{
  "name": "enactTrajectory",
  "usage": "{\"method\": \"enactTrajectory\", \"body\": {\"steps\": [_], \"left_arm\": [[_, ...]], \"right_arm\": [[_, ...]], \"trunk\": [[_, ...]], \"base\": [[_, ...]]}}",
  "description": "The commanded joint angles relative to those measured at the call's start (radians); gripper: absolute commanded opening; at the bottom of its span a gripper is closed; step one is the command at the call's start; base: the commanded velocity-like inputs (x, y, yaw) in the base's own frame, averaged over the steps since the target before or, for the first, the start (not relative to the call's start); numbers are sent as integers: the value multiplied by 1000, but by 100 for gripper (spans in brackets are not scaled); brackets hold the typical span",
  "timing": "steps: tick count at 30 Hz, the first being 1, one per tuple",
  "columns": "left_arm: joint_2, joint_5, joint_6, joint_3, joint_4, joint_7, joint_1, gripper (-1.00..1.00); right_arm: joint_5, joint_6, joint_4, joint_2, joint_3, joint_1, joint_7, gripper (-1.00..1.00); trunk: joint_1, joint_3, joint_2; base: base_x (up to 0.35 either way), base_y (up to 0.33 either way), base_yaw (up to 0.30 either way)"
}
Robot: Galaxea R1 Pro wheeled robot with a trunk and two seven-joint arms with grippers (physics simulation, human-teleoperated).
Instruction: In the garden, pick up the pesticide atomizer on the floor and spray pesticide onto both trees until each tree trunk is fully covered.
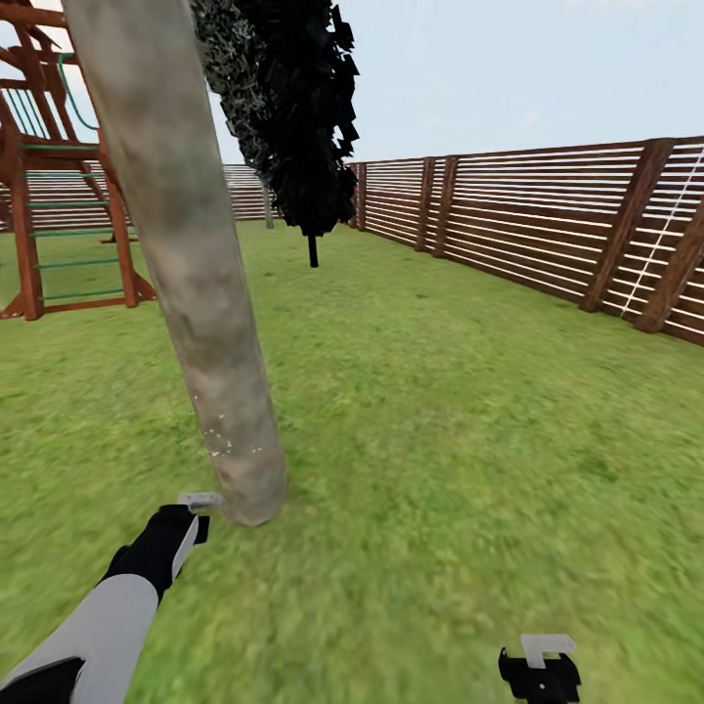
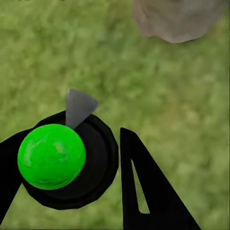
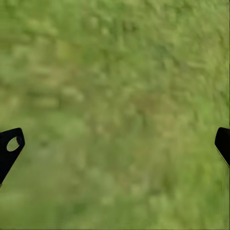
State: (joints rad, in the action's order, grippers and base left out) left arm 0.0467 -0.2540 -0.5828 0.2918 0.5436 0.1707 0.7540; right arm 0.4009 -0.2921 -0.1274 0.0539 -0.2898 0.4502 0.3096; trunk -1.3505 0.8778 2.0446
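I have the robot on the lawn [image 1: 440, 420] of the garden, close up against one tree trunk [image 1: 186, 254]. From the head camera the trunk is a pale grey-tan mottled column leaning slightly across the left of my view, with fine white specks low down and its base set in the grass.

My left gripper [image 1: 192, 516] sits low, just beside the foot of that trunk. In the left wrist view, the left gripper [image 2: 72, 163] has its black fingers [image 2: 143, 191] clamped around the atomizer [image 2: 62, 160]. I see it end-on as a bright green ball on a black round body, with a grey wedge-shaped nozzle piece sticking out toward the trunk base [image 2: 177, 19].

My right gripper [image 1: 540, 670] hangs low over bare grass at the lower right, well apart from the trunk. On the right wrist camera its two finger tips [image 3: 10, 146] sit at opposite edges of the picture, spread wide, nothing between them but turf.

Behind the trunk: a dark conifer [image 1: 293, 108], a red-brown wooden play frame [image 1: 59, 196] to the left, and the slatted fence [image 1: 548, 215] running along the right.
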Motion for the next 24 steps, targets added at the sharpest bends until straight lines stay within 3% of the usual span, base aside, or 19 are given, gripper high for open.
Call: {"method": "enactTrajectory", "body": {"steps": [1,11,24], "left_arm": [[-2,-6,-5,3,1,2,1,-100],[-4,-5,-5,3,1,7,1,-100],[1,-7,-5,4,2,15,1,-100]], "right_arm": [[10,-4,2,0,-9,1,2,100],[10,-4,2,0,-8,1,2,100],[10,-4,2,0,-8,1,2,100]], "trunk": [[0,1,0],[0,1,0],[0,1,0]], "base": [[237,-188,54],[154,-222,21],[28,-271,266]]}}
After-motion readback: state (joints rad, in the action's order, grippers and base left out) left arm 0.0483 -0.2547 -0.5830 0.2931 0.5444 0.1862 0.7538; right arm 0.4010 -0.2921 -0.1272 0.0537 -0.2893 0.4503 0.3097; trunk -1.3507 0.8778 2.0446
